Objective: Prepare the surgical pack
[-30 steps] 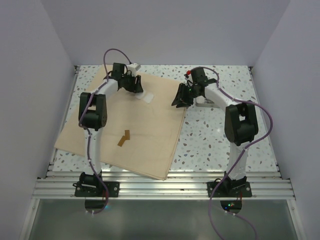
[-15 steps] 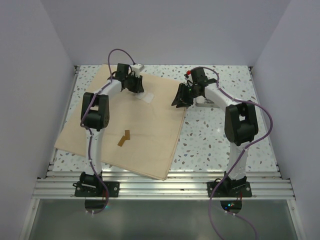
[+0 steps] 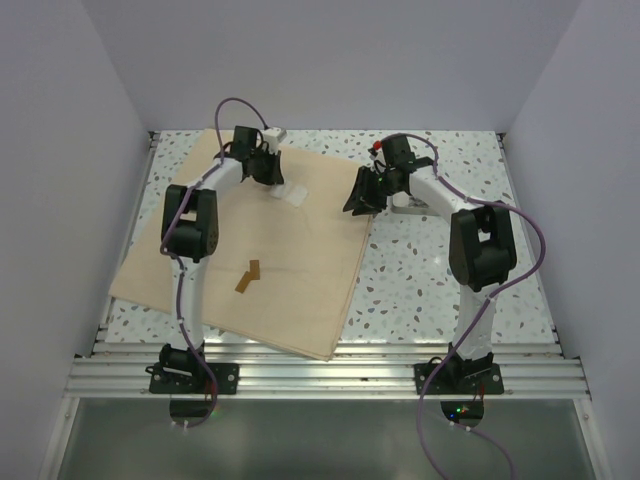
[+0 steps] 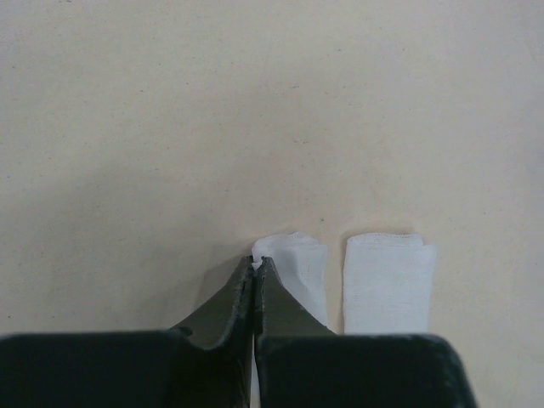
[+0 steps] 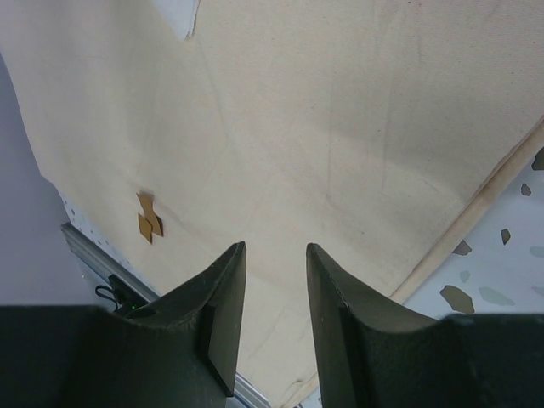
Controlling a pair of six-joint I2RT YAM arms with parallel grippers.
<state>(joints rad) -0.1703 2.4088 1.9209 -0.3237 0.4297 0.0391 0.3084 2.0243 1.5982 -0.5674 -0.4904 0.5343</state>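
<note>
The tan fabric sheet (image 3: 300, 270) of the surgical pack lies flat on the left half of the table. Two white gauze squares (image 3: 293, 195) rest side by side on its far part. In the left wrist view my left gripper (image 4: 255, 262) is shut, with a corner of the left gauze square (image 4: 304, 270) pinched between its tips. The other gauze square (image 4: 387, 282) lies free beside it. My right gripper (image 5: 274, 248) hangs open above the sheet (image 5: 340, 127) near its right edge, with nothing between its fingers. No steel instruments show.
Two small brown pieces of tape (image 3: 248, 275) stick to the sheet toward its front, and they show in the right wrist view as the tape (image 5: 149, 217). A bit of grey metal (image 3: 405, 204) shows under the right arm. Speckled tabletop (image 3: 430, 270) lies to the right.
My left gripper has hardly moved and has closed from open onto the corner of a gauze square. The right arm has not moved.
</note>
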